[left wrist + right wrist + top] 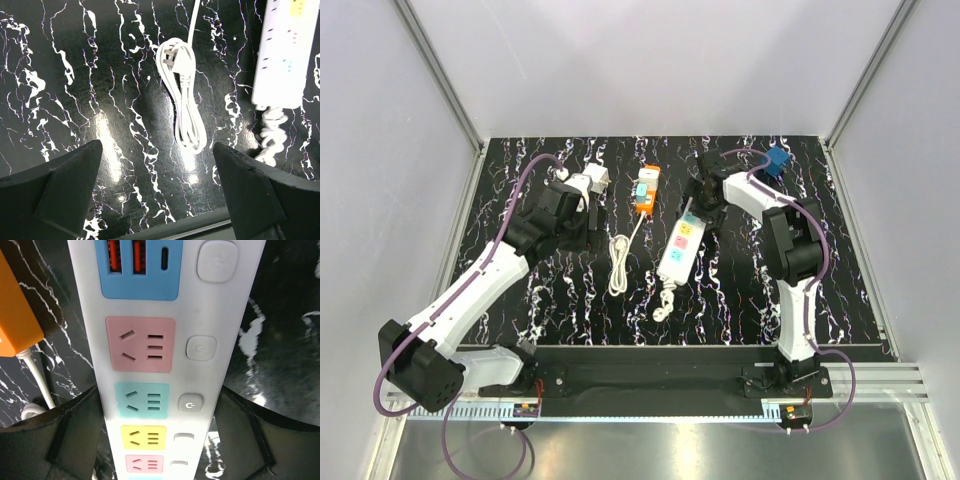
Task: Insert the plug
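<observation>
Far right on the bench [740, 300], the plug [778, 160] sits untouched, well apart from the power strip [680, 245]. Right hand [160, 440] straddles the strip, clamped or not, I cannot tell; left hand [157, 200] gapes wide, empty. Pickup not yet begun: next, grasp that plug.

black marbled table [740, 300] with white power strip [680, 245], orange power strip, blue plug [778, 160]
</observation>
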